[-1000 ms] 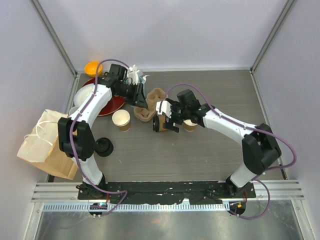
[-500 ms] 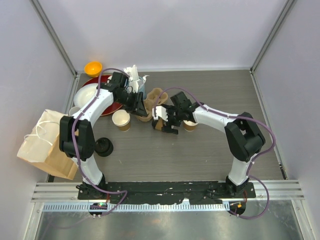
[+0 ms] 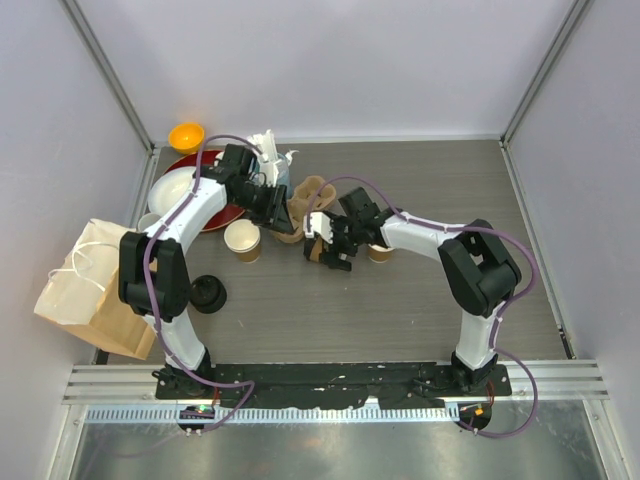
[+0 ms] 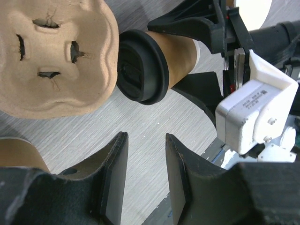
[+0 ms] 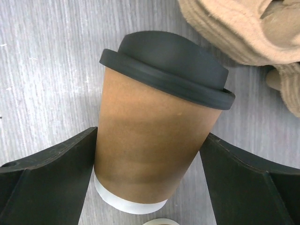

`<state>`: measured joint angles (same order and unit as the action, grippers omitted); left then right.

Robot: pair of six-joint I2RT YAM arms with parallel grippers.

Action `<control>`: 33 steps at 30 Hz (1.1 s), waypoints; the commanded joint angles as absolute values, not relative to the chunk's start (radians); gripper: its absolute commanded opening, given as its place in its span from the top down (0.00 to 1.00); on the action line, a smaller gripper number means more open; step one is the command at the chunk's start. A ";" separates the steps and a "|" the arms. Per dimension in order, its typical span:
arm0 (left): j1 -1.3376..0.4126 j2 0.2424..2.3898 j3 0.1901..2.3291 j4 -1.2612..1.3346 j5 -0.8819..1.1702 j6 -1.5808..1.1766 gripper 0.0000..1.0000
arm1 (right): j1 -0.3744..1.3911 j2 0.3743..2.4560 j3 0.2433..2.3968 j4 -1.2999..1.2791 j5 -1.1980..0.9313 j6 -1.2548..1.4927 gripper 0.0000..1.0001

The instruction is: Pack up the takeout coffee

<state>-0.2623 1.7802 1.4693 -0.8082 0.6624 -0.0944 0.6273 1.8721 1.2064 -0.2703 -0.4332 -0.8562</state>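
Grey tabletop (image 5: pixel 37 70) flanks the lidded cup (image 5: pixel 154 108) — right gripper (image 5: pixel 149 140) straddling it.

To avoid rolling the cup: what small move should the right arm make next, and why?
Probably close the right gripper on the lidded cup: it lies on its side between the open jaws, beside the carrier.

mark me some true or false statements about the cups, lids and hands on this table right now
1. Fingers of the right hand flank the lidded cup. True.
2. That cup sits in the pulp carrier. False: it lies on the table beside the carrier.
3. A loose black lid lies on the table. True.
4. The left hand is clamped on a cup. False: only table shows between its parted fingers.
5. Every cup wears a lid. False: the open cup has none.
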 commanded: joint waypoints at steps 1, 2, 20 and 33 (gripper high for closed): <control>-0.264 1.787 1.516 -0.885 0.745 0.134 0.59 | 0.635 1.809 1.169 -0.207 -0.508 -0.808 0.09; -0.264 1.793 1.534 -0.908 0.774 0.171 0.59 | 0.635 1.806 1.161 -0.206 -0.515 -0.805 0.10; -0.287 1.799 1.390 -0.744 0.813 -0.063 0.52 | 0.643 1.735 1.029 -0.078 -0.503 -0.721 0.15; -0.339 1.858 1.339 -0.606 0.815 -0.034 0.63 | 0.644 1.726 1.009 -0.055 -0.506 -0.709 0.16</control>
